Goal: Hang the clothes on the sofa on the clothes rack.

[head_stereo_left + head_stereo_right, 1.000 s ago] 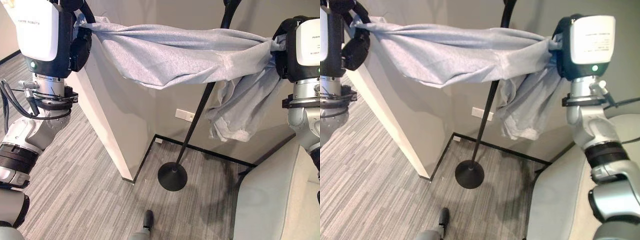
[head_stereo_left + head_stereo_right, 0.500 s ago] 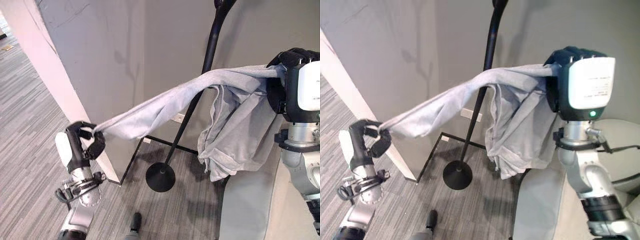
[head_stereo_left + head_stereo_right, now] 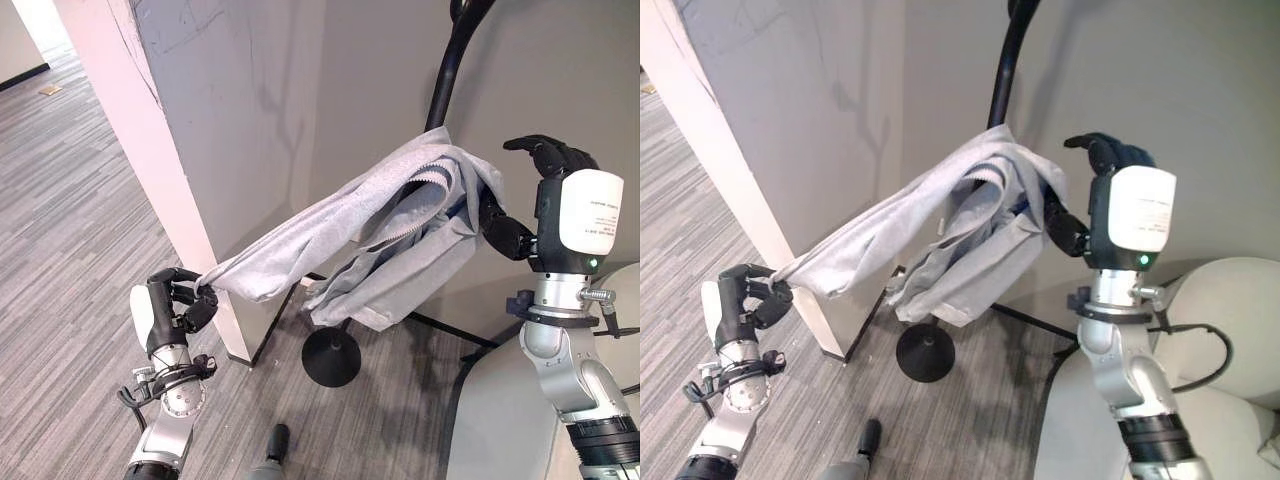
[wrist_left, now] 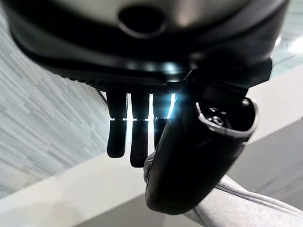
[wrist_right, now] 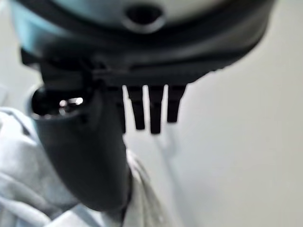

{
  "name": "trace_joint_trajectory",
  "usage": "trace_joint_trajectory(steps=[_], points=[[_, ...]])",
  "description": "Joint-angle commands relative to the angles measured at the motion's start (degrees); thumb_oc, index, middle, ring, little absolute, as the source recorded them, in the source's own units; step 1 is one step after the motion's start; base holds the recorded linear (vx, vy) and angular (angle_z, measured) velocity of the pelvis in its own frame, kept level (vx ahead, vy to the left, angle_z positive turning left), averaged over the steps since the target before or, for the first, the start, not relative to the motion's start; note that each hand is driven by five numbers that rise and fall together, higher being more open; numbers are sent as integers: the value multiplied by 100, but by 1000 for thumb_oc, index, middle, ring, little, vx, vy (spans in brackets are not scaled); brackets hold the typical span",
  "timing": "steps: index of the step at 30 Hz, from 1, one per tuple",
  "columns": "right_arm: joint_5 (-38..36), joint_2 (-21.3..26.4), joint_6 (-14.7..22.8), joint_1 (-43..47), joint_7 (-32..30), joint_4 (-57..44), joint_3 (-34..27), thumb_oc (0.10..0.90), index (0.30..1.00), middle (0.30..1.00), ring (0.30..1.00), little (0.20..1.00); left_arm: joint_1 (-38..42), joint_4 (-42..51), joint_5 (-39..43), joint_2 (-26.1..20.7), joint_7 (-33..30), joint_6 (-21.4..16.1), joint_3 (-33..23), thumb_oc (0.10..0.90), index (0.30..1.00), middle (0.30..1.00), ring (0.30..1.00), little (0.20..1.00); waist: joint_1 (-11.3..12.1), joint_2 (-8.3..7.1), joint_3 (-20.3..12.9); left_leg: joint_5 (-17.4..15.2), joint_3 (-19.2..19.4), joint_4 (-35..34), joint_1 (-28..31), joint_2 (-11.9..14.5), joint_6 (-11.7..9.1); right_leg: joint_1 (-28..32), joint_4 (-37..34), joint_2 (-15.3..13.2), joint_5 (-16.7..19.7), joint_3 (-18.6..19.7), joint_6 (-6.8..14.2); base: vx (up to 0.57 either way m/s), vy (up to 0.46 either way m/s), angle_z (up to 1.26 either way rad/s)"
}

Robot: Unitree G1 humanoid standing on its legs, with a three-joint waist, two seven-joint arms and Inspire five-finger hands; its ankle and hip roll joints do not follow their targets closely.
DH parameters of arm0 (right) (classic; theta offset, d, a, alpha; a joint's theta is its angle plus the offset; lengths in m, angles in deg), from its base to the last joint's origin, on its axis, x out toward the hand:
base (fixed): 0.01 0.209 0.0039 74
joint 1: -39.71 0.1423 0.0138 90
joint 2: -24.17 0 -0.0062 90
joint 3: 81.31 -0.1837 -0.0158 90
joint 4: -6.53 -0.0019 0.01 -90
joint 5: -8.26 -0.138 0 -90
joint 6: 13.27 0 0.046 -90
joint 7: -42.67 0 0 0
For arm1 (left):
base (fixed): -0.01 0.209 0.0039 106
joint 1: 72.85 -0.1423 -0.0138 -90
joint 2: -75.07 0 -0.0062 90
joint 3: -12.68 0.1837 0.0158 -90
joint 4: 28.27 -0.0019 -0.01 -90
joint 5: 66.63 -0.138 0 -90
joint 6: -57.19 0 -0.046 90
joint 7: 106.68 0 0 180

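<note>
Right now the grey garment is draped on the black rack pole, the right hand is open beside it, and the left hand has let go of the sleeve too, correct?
Not quite. The left hand is curled shut on the sleeve end of the grey garment, as the left eye view shows. The rest holds: the garment hangs on the black rack pole, with the right hand open beside it.

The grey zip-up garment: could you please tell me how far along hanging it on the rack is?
Nearly done: the grey zip-up garment is off the sofa and draped against the black metal clothes rack. In hand: the left robot hand pinches a sleeve end; the right robot hand is open beside it. Left: release the sleeve.
</note>
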Motion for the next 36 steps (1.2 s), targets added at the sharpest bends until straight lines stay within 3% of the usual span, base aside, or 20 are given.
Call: trace_joint_trajectory(steps=[1, 5, 11, 12, 14, 17, 18, 26, 36], points=[[-420, 423, 160, 100, 12, -180, -484, 800, 900, 900, 900, 900, 119, -410, 289, -362, -292, -36, -553, 400, 300, 300, 300, 300, 94, 145, -383, -1080, -144, 24, 930, 424, -254, -461, 30, -161, 193, -22, 395, 0, 0, 0], [-935, 411, 514, -60, 345, -462, -426, 800, 900, 900, 900, 900, 23, -377, 328, -362, -291, -52, -679, 400, 300, 300, 300, 300, 84, 164, -382, -1089, -100, 26, 943, 408, -252, -464, 30, -193, 236, -3, 424, 0, 0, 0], [-2410, 258, 1226, -264, 826, -611, -410, 800, 900, 900, 900, 900, -140, -406, 439, -338, -319, -146, -830, 400, 300, 300, 300, 300, 74, 201, -366, -1111, 26, 31, 1009, 406, -249, -456, 30, -229, 292, 30, 449, -28, 19, -10], [-2790, 185, 1410, -339, 950, -646, -416, 800, 900, 900, 900, 900, -148, -412, 454, -322, -330, -176, -834, 400, 300, 300, 300, 300, 61, 207, -362, -1114, 35, 31, 1016, 406, -249, -456, 30, -235, 298, 38, 453, -36, 31, -5], [-4339, -32, 2013, -486, 1500, -625, -545, 800, 900, 900, 900, 900, -195, -521, 557, -295, -279, -309, -799, 400, 300, 300, 300, 300, 43, 214, -369, -1118, 71, 33, 1052, 405, -258, -433, 33, -255, 315, 16, 457, -37, 32, -8], [-5818, -221, 2310, -652, 2326, -423, -404, 800, 900, 900, 900, 900, -199, -617, 655, -272, -187, -431, -753, 400, 300, 300, 300, 300, 40, 199, -358, -1106, 101, 31, 1078, 415, -276, -421, 52, -265, 327, -13, 455, -31, 12, -6], [-6576, -252, 2407, -819, 2860, -319, -385, 800, 900, 900, 900, 900, -204, -809, 708, -250, -68, -509, -715, 400, 300, 300, 300, 300, 18, 179, -349, -1100, 113, 30, 1088, 430, -293, -421, 70, -268, 322, -49, 452, -27, -2, -5], [-7131, -244, 2482, -899, 3252, -272, -308, 800, 900, 900, 900, 900, -107, -2409, 1120, -24, 434, -582, -348, 400, 300, 300, 300, 300, -60, 127, -337, -1044, 79, 34, 1065, 480, -347, -452, 85, -230, 288, -100, 422, 0, 0, 0], [-7094, -170, 2364, -806, 3236, -373, -78, 800, 900, 900, 900, 900, 39, -3276, 1380, 155, 764, -534, -41, 400, 300, 300, 300, 300, -117, 137, -293, -995, 21, 12, 1001, 515, -368, -484, 61, -172, 273, -131, 392, -3, -2, 1]])
